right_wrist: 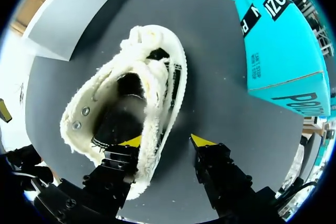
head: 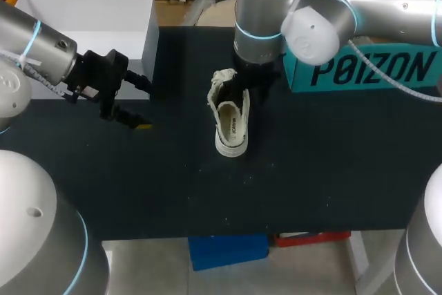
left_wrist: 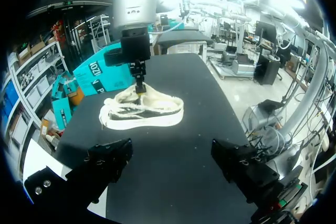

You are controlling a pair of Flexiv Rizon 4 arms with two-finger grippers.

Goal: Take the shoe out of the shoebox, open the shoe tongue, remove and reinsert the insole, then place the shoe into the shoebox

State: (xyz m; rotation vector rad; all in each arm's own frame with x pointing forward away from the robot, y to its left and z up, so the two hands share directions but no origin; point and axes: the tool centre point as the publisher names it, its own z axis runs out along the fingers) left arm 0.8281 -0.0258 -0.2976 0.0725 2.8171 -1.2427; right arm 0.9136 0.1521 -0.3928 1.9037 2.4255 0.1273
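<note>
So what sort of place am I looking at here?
Most likely a robotics test lab, not a shop. A robot's left arm and right arm reach over a black table, and the only goods are one cream shoe, an open white box and a teal shoebox.

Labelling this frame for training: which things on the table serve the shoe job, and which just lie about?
Job: cream fabric low-top shoe; open white cardboard box, likely the shoebox; right end effector, open astride the shoe's side.
Lying about, apparently: closed teal cardboard box; left end effector, open, apart.
</note>
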